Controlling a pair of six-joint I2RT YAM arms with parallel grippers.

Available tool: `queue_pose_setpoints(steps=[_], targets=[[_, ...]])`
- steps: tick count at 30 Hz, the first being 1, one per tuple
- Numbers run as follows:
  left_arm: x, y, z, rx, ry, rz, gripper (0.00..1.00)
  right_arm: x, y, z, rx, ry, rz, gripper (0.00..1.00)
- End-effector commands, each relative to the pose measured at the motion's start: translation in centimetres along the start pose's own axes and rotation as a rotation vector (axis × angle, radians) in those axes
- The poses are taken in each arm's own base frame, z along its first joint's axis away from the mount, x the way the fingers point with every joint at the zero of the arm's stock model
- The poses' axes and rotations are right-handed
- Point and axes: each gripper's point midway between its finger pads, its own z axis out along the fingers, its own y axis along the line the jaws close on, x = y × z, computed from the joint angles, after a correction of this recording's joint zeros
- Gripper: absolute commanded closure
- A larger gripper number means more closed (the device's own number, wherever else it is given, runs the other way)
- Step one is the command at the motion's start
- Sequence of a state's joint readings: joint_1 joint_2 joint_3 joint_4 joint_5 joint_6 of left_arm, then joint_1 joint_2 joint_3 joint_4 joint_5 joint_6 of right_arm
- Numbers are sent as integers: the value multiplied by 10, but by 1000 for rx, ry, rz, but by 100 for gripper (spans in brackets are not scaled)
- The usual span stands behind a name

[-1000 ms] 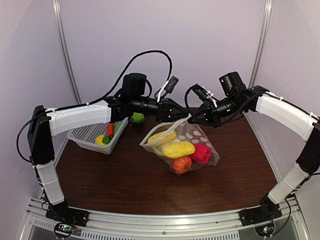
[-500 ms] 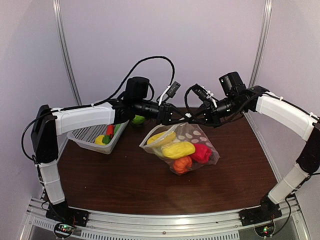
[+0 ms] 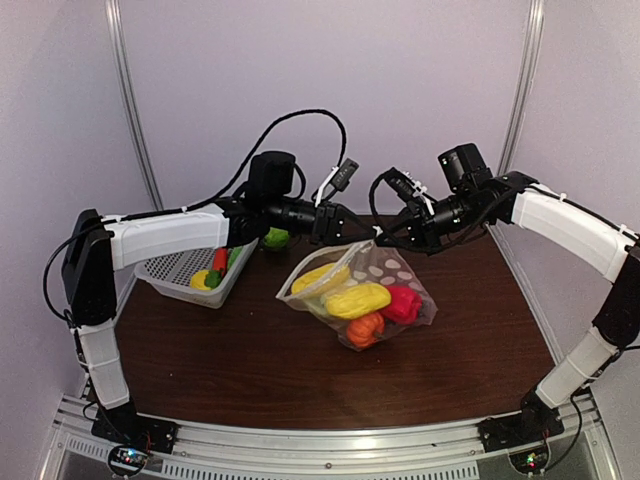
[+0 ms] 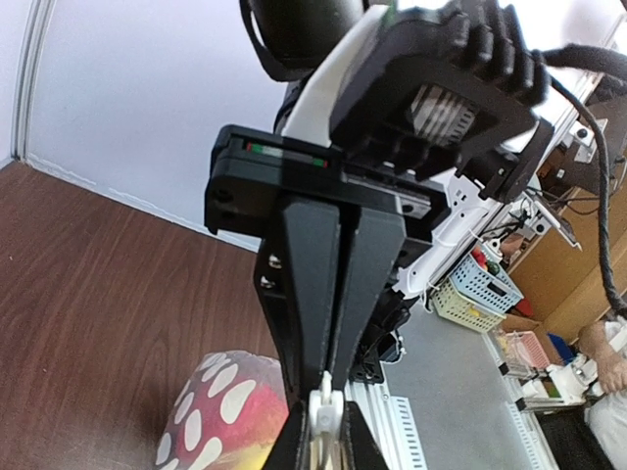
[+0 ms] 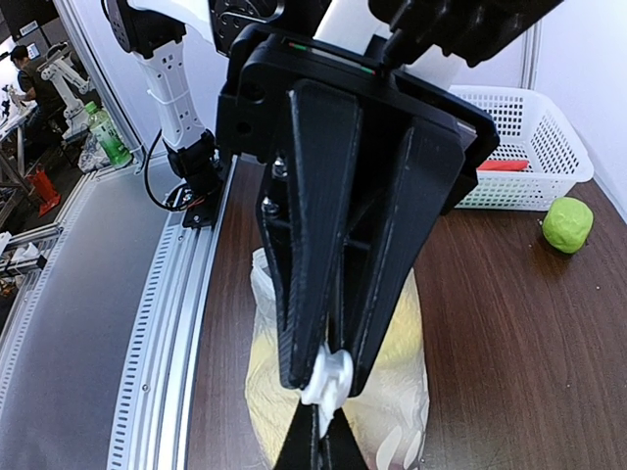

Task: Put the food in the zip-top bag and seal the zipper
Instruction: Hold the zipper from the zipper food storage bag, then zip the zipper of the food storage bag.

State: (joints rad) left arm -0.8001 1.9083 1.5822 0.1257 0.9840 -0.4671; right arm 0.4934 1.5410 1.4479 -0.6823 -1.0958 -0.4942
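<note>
The zip-top bag (image 3: 385,290) lies mid-table holding yellow (image 3: 355,298), orange (image 3: 365,328) and red (image 3: 402,305) food. Its zipper (image 3: 325,268) runs along the raised mouth edge. Both grippers meet at the mouth's far corner. My right gripper (image 3: 387,238) is shut on the thin end of the zipper strip. My left gripper (image 3: 356,231) is shut on the white slider right beside it; the slider (image 4: 328,416) sits between its tips. The dotted bag shows below in the left wrist view (image 4: 225,411) and the right wrist view (image 5: 402,392).
A white mesh basket (image 3: 175,268) stands at the back left with red and green pieces (image 3: 220,262) and a yellow one (image 3: 203,280) in it. A green round piece (image 3: 274,237) lies on the table beside it. Both arms span the back.
My left gripper stayed beside the right gripper at the bag's corner and closed further. The bag's mouth shifted a little left. The right arm stayed put.
</note>
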Motion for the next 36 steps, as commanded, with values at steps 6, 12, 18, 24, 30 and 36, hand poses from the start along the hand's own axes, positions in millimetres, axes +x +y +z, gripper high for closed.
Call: queue_pose_setpoints(steps=[6,12,18,24,30,36], targets=[[-5,9,-9,-56,-12,31,100,-25,-5,-23,57,-100,-50,100],[6,15,-22,-113,22,36,100,-42,-29,-63,165,-267,-11,100],[21,21,-36,-159,58,5,100,-40,-34,-81,221,-286,-21,100],[36,23,-50,-228,109,4,99,-31,-55,-107,308,-299,8,100],[59,26,-62,-285,168,4,99,-15,-79,-128,372,-315,54,100],[76,31,-72,-326,198,-11,99,-6,-88,-137,401,-318,77,100]])
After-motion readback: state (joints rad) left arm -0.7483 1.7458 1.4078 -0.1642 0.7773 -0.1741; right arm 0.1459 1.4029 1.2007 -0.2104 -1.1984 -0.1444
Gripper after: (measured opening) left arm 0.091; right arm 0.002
